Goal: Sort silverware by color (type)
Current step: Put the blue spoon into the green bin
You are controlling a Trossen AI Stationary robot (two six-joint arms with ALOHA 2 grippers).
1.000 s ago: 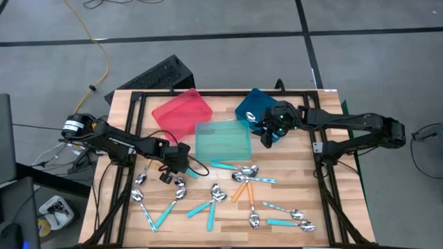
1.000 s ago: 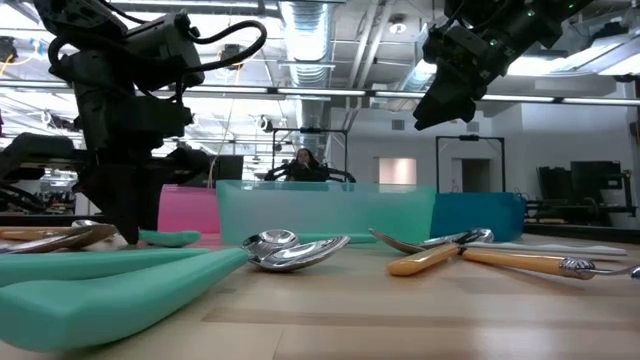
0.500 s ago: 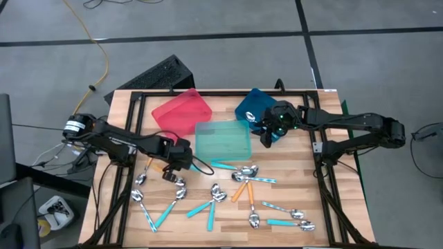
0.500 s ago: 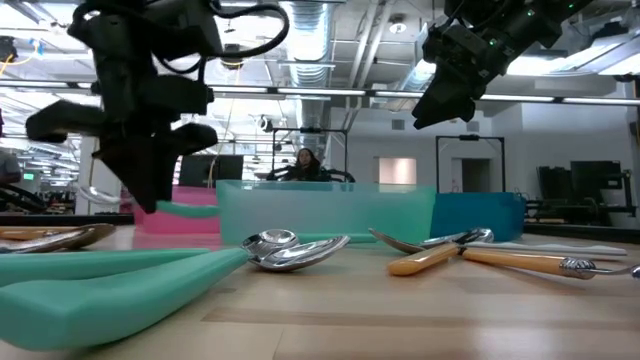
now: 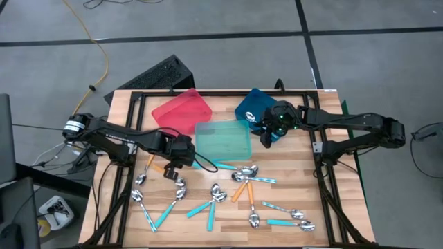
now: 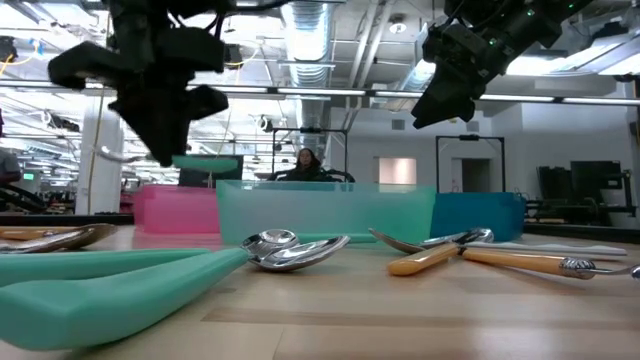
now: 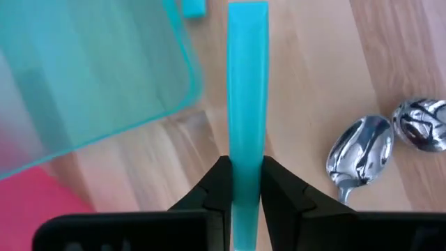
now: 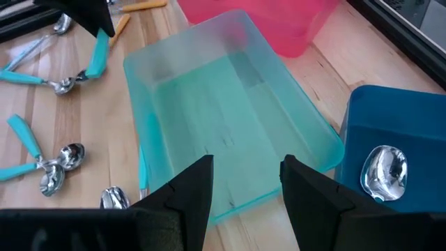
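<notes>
Overhead, table-level and 2 close wrist cameras all share the teal tray (image 5: 222,139).

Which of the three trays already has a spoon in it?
The blue tray, the one under the right hand. A shiny spoon bowl lies inside it, while the teal tray and red tray show nothing inside.

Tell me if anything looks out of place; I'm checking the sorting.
Nothing looks damaged. The teal tray holds no spoons; one spoon lies in the blue tray. The left hand holds a teal-handled spoon beside the teal tray.
</notes>
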